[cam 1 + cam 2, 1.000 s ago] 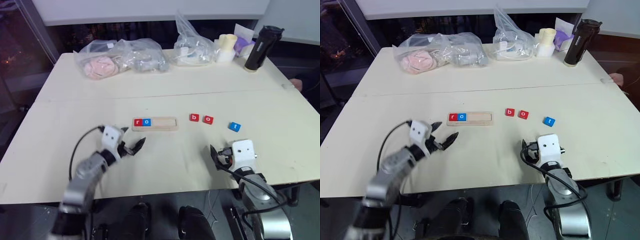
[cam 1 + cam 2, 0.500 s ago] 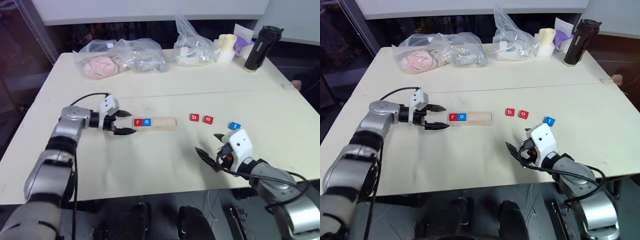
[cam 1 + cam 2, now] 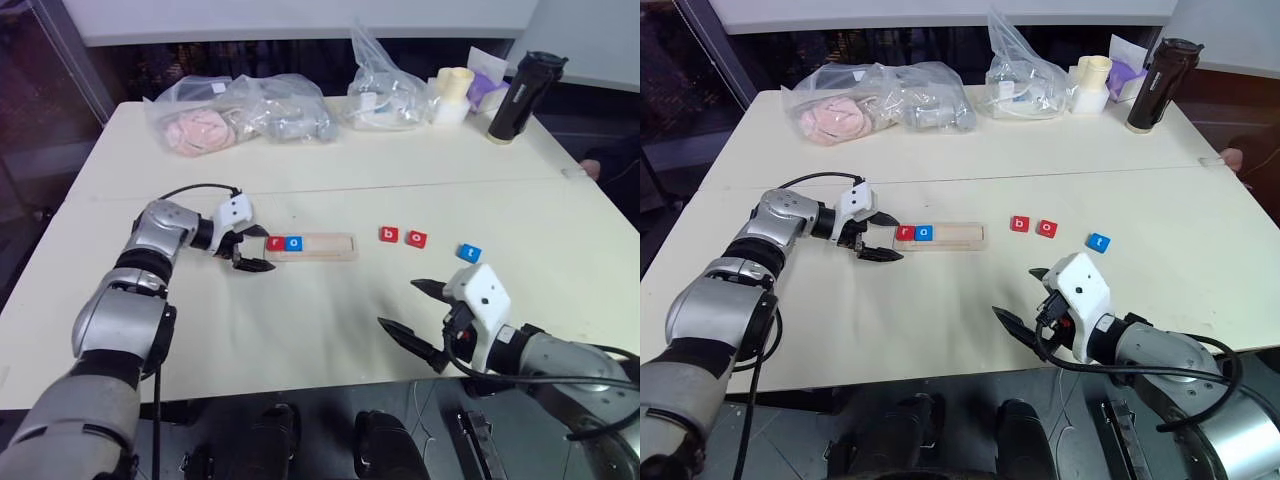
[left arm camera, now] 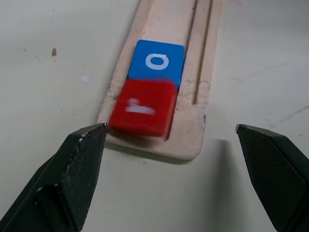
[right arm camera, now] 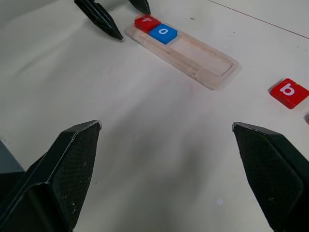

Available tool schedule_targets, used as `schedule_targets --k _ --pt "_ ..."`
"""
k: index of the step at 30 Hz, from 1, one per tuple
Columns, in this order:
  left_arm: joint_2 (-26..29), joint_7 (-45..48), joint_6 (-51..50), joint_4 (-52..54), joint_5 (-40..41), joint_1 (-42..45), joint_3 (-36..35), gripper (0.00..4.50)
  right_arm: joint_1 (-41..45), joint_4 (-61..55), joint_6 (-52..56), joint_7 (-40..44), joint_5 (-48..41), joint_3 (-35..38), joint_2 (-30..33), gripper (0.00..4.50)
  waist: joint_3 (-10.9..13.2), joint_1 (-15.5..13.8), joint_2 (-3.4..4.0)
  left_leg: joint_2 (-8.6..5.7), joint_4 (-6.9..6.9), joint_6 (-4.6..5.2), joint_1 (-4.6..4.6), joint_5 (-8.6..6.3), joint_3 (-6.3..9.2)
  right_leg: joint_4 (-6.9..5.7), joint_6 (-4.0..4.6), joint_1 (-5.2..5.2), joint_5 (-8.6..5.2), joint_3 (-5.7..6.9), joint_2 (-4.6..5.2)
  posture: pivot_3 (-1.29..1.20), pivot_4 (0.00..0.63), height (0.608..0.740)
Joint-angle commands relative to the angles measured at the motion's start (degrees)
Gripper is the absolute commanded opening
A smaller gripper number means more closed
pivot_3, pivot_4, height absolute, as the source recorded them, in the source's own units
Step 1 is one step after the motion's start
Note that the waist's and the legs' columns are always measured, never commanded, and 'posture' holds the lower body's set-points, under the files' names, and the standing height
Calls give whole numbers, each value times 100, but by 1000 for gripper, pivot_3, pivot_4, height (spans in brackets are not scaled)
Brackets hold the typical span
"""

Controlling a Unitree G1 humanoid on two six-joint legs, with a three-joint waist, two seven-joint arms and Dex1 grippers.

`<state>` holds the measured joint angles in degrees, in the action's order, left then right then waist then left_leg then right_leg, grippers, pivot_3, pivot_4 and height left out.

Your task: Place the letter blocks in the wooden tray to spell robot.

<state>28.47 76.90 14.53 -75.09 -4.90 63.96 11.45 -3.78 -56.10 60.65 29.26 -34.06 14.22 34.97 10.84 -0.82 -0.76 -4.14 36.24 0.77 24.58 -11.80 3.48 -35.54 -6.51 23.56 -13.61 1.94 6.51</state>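
The wooden tray (image 3: 322, 246) lies mid-table with a red r block (image 3: 276, 242) and a blue o block (image 3: 293, 242) at its left end. In the left wrist view the red r block (image 4: 142, 107) looks blurred and sits slightly askew against the blue o block (image 4: 157, 60). My left gripper (image 3: 258, 249) is open, its fingers straddling that end of the wooden tray (image 4: 159, 147) without touching it. Right of the tray lie a red b block (image 3: 388, 235), a red o block (image 3: 416, 240) and a blue t block (image 3: 469, 253). My right gripper (image 3: 397, 303) hangs open and empty near the front edge.
Clear plastic bags (image 3: 240, 112) with soft items, another bag (image 3: 385, 92), pale cups (image 3: 452, 95) and a black bottle (image 3: 515, 95) line the table's far edge. A seam (image 3: 330, 188) crosses the table behind the tray.
My left gripper moved a short way from just in front of the tray's left end to that end, fingers staying open. My right gripper rose, moved left and turned to point left.
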Motion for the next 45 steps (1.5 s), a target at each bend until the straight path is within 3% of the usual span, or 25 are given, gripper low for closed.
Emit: schedule_targets --k 1,22,39,43,45 --pt "8 16 71 -3 -87 214 -135 4500 -50 -258 -18 -133 -136 87 79 4490 0 1 0 0 -1 0 0 0 0 0 0 1 0 0 0 0 150 725" --pt "-176 -550 145 -194 -739 455 -133 4500 -282 -380 -76 -609 -424 -56 228 4490 4 -3 -7 -3 4 2 1 0 -2 -1 -5 -1 3 0 -8 0 150 725" --pt "-382 -970 -264 -343 -1425 260 109 4500 -891 -390 -639 -1258 -1097 57 954 4490 -8 -5 -10 4 31 2 -18 -2 0 -2 -11 -35 9 1 3 0 150 725" --pt "-365 -888 -222 -350 -1519 195 161 3327 -834 -390 -628 -1423 -1238 20 1029 4500 -17 -2 -8 5 34 1 -19 -2 1 -2 -10 -38 10 1 5 0 150 725" --pt "-368 -789 -196 -348 -1527 170 155 3265 -817 -390 -622 -1471 -1283 5 1063 4500 -20 -2 -7 5 35 1 -19 -2 1 -1 -8 -38 11 0 6 0 150 725"
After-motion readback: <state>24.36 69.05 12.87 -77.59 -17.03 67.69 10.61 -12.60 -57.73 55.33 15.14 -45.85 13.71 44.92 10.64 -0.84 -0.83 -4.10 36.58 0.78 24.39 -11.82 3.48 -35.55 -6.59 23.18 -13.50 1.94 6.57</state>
